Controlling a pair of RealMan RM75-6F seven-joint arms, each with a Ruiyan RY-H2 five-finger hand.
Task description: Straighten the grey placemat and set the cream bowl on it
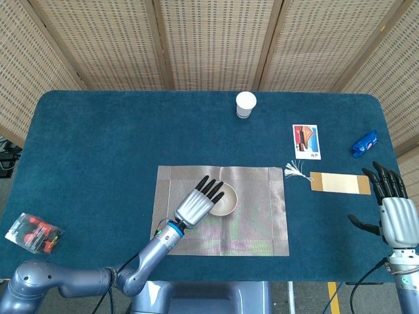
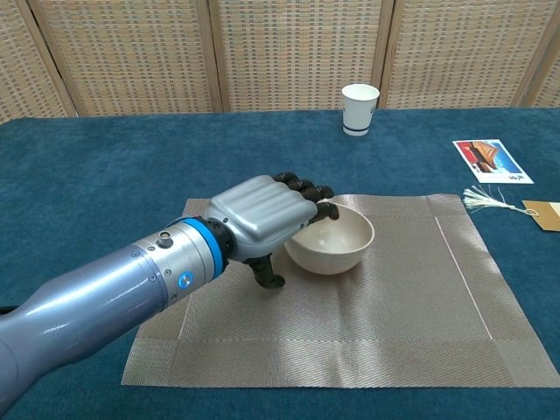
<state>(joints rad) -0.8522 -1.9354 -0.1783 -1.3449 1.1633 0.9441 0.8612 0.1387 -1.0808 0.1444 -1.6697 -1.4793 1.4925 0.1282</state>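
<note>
Closest to me, my left arm [image 2: 105, 289] reached in from the near left corner and lay over the near left part of the grey placemat [image 2: 411, 289]. My left hand [image 2: 262, 214] had let go of the cream bowl [image 2: 337, 245] at its left rim, with the dark fingers [image 2: 302, 186] open over the edge and the thumb low beside the bowl's wall. The bowl sat upright on the mat, a bit left of the middle and toward the far side.

The mat lay flat and square to the table [image 1: 91, 144] edges. Its near edge was close to the near edge of the table. There was a lot of bare mat to the right of the bowl and in front of it.

My right hand [image 1: 398, 216] was at the near right corner, past the table edge, holding nothing with its fingers straight and a little apart.

On the left, well apart from the mat, a red packet [image 1: 34, 232] lay near the table's left edge, with wide blue cloth between.

To the right of the mat's far corner lay a white tassel [image 1: 294, 171] and a tan tag [image 1: 337, 182], just beside the mat. Farther back lay a picture card [image 1: 306, 141] and a blue wrapper [image 1: 364, 143] by the right edge.

Farthest away, a white paper cup [image 1: 245, 104] stood near the far edge, with open cloth all around.
</note>
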